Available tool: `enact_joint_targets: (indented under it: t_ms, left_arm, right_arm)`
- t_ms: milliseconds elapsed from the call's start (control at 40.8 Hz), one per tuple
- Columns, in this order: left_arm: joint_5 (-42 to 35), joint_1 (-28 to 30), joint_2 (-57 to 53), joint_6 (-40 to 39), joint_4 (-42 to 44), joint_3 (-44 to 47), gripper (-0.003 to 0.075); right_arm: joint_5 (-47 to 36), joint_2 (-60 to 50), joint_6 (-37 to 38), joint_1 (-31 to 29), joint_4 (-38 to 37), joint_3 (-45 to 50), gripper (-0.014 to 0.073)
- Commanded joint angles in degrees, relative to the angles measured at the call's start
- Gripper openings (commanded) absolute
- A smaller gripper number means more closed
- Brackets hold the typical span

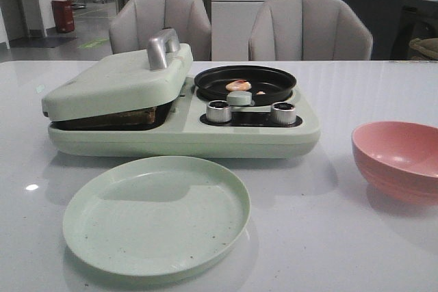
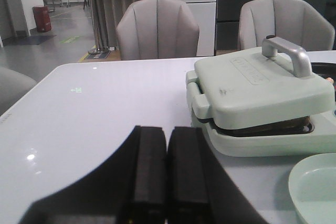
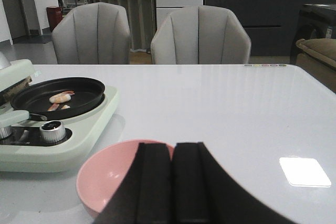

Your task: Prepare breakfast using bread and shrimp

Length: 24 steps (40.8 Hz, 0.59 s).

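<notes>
The bread [image 1: 116, 117] shows as a brown edge under the nearly closed lid [image 1: 116, 80] of the pale green breakfast maker [image 1: 185, 138]; its edge also shows in the left wrist view [image 2: 273, 126]. The shrimp [image 1: 238, 85] lies in the black round pan [image 1: 245, 83] on the maker's right half, also in the right wrist view [image 3: 61, 97]. My left gripper [image 2: 167, 148] is shut and empty, high over the table left of the maker. My right gripper [image 3: 172, 158] is shut and empty, held high, short of the pink bowl [image 3: 110, 174]. Neither gripper shows in the front view.
A pale green plate [image 1: 156, 215] lies in front of the maker, its rim in the left wrist view [image 2: 315, 187]. The pink bowl [image 1: 400, 158] stands at the front right. Two knobs [image 1: 219, 111] sit below the pan. Two grey chairs [image 1: 161, 22] stand behind the table.
</notes>
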Motion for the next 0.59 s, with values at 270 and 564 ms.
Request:
enact_joint_targets:
  t_ms: [270,564]
  left_arm:
    - [-5.0,0.0,-1.0,-0.5,0.1,1.8,0.0101]
    - [-5.0,0.0,-1.0,-0.5,0.1,1.8,0.0101]
  right_arm:
    - [-5.5,-1.3,0.0,-2.8,0.2,-1.0,0.0035]
    - [-5.5,-1.3,0.0,-2.1,0.2,-1.0,0.0035]
